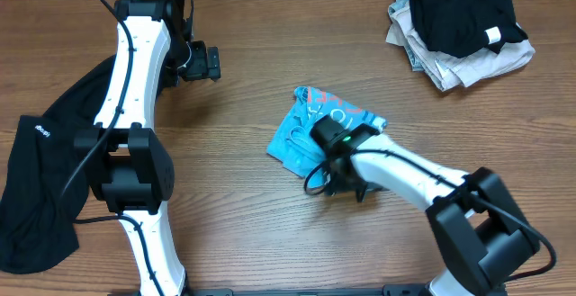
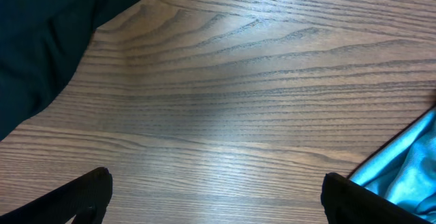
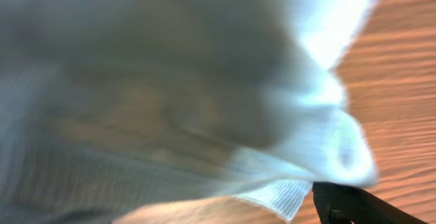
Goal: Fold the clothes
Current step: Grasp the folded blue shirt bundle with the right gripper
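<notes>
Your right tool (image 1: 322,139) is sitting low on the blue garment (image 1: 310,127), which is lying crumpled near the middle of the worktop (image 1: 243,224). In the right wrist view, pale blurred cloth is filling almost the whole frame and only one dark finger (image 3: 354,207) is peeking out at the bottom right. That tool is open, not closed on the fabric.

Your left tool (image 1: 205,62) is hanging over bare wood up and to the left of the blue garment, well apart from it. In the left wrist view its two fingers (image 2: 85,193) are standing wide apart with nothing between them, and a corner of the blue garment is showing at the right edge.

A black garment (image 1: 40,179) is sprawling along the left side of the worktop, partly under the left arm. A pile of clothes (image 1: 459,22) is sitting in the far right corner, with a black piece lying on top of lighter ones.
</notes>
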